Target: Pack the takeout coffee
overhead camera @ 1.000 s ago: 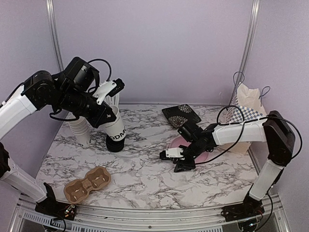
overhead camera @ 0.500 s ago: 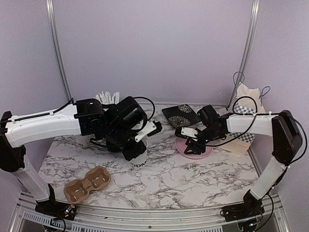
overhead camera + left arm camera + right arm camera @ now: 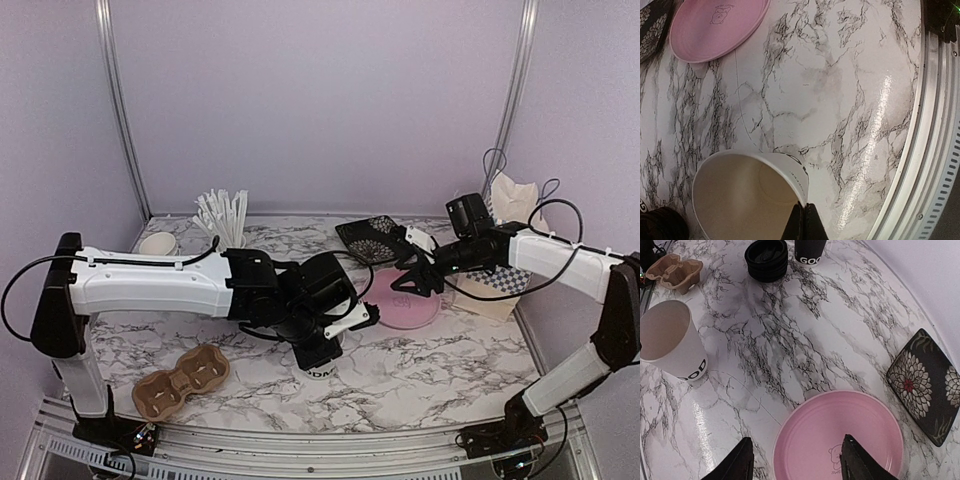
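Left end effector (image 3: pixel 802 222), clamped on the cup (image 3: pixel 740 200) rim, carried it to the middle of the worktop (image 3: pixel 440 370); not capped yet. Right end effector (image 3: pixel 797 460): apart.

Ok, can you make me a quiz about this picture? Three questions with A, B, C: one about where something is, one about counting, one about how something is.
1. Where is the right gripper?
A) over the pink plate
B) on the floor
C) touching the ceiling

2. How many hollows does the cardboard carrier have?
A) one
B) two
C) four

3. The white cup in the left gripper is:
A) lidded
B) lying flat
C) open-topped

Answers:
1. A, its open fingers hang above the pink plate.
2. B, two round hollows sit side by side.
3. C, you can see right down inside it, and it has no lid on.
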You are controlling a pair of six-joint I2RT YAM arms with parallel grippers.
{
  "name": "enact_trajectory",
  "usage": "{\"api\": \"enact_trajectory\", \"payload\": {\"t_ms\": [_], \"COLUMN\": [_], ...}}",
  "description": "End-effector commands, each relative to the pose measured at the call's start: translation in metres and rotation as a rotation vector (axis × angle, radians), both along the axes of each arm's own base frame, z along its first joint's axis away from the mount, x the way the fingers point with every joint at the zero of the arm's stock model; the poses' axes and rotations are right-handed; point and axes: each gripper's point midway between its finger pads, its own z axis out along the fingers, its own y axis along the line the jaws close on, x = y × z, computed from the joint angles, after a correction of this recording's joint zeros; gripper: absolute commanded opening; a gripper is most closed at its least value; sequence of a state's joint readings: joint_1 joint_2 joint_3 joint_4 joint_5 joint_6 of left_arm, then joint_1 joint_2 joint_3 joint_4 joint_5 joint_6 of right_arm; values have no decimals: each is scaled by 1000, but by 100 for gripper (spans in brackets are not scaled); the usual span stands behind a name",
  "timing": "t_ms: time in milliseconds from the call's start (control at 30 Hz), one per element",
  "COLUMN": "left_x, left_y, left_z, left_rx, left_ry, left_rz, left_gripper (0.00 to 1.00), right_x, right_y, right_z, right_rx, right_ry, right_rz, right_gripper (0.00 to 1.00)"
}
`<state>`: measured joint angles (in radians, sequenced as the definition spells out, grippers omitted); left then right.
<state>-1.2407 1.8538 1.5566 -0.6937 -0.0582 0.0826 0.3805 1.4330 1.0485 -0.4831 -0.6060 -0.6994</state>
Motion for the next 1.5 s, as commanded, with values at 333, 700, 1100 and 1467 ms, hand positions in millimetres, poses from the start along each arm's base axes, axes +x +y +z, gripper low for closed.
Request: {"api": "enact_trajectory", "payload": {"t_ms": [333, 700, 1100, 1467], "left_x": [5, 153, 190, 196], "left_y": [-5, 116, 162, 170], "left_z": [61, 42, -25, -62], "left_rx": [-119, 81, 245, 296], "left_ry": [-86, -250, -212, -156], "left_rz": [1, 722, 892, 905], "left_gripper": [47, 53, 59, 49], "right_x": [-1, -4, -6, -7], "right_y": [4, 3, 3, 3], "right_z": [-5, -13, -19, -25], "right_rx": [40, 36, 31, 24], "right_ry": [39, 60, 76, 91], "right_rz": [8, 10, 14, 21], "right_gripper": [57, 57, 57, 56]}}
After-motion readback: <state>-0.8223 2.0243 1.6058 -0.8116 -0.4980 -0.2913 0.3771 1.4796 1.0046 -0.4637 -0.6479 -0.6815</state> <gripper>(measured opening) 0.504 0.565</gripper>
